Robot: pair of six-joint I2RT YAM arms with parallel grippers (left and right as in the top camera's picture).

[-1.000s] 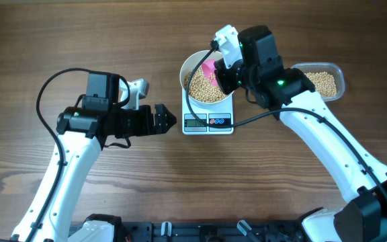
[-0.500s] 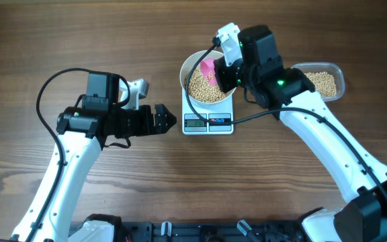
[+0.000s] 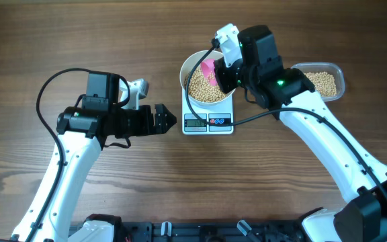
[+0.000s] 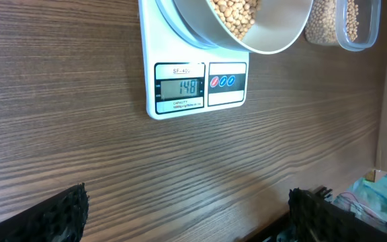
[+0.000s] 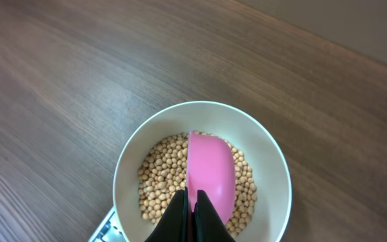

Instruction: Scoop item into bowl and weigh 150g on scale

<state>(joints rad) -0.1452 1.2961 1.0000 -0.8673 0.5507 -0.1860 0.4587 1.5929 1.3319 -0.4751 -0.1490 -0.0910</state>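
Observation:
The white bowl [image 3: 188,67] stands on the white scale [image 3: 208,123] and holds a heap of beige beans [image 3: 203,92]. My right gripper [image 3: 222,75] hangs over the bowl, shut on the handle of a pink scoop [image 3: 209,68]. In the right wrist view the scoop [image 5: 211,173] lies just above the beans [image 5: 158,183] inside the bowl [image 5: 271,176]; no beans show on its pink surface. My left gripper [image 3: 170,119] rests open to the left of the scale, holding nothing. In the left wrist view the scale's [image 4: 195,87] display reads 148.
A clear plastic tub [image 3: 325,82] with more beans sits right of the bowl, behind my right arm. The tub [image 4: 345,23] also shows at the top right of the left wrist view. Bare wooden table lies around the scale.

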